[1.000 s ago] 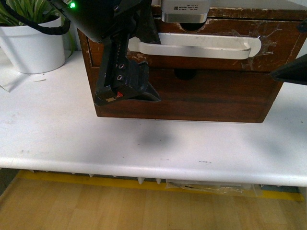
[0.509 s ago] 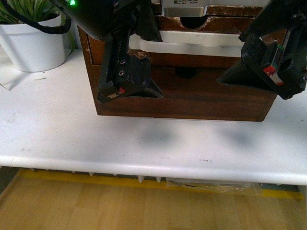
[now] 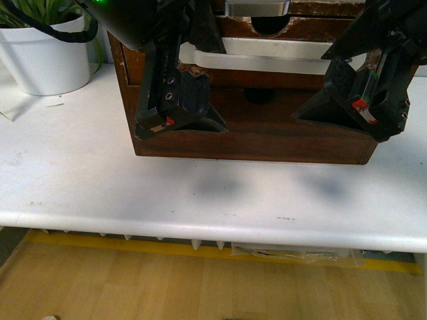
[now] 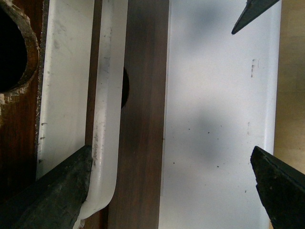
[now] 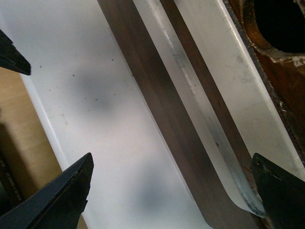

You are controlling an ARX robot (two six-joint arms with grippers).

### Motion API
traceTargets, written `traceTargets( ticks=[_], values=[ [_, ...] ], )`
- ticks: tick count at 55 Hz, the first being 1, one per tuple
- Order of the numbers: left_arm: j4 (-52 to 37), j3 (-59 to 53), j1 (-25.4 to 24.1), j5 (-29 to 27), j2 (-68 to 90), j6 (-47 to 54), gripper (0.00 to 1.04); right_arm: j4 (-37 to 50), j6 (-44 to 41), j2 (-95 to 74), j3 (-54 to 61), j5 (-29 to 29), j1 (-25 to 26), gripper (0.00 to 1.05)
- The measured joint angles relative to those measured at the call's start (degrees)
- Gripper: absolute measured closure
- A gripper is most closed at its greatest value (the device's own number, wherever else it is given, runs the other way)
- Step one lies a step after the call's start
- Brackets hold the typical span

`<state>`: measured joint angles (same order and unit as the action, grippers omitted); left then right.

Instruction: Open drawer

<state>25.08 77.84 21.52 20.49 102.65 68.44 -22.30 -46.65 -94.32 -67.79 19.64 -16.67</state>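
Left hand (image 3: 179,123) and right hand (image 3: 347,113) point downward before the drawer (image 3: 287,79); both spread wide apart.

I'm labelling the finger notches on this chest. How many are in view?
2. One notch in the top edge of the drawer with the white handle; one notch in the plain drawer front below. More may be hidden above the frame.
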Motion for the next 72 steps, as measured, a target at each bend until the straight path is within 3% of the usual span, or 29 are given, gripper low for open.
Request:
traceTargets(
  ticks=[11, 54, 62, 72],
  values=[
    [4.2, 0.1, 0.3, 0.0, -0.9, 1.5, 0.06, -6.8, -2.8, 0.6, -1.7, 3.2, 0.2, 0.09],
    [14.0, -7.9, 3.2, 1.6, -11.0, 6.1, 0.06, -15.1, -7.7, 6.3, 4.0, 6.0, -3.2, 0.09],
    [9.0, -10.8, 3.7, 4.1, -13.6, 4.7, 0.06, -12.1, -6.3, 7.8, 5.8, 6.1, -3.3, 0.09],
    [-5.6, -18.8, 5.9, 10.0, -25.1, -5.4, 0.06, -5.7, -2.8, 16.5, 11.3, 8.5, -2.3, 0.09]
  ],
)
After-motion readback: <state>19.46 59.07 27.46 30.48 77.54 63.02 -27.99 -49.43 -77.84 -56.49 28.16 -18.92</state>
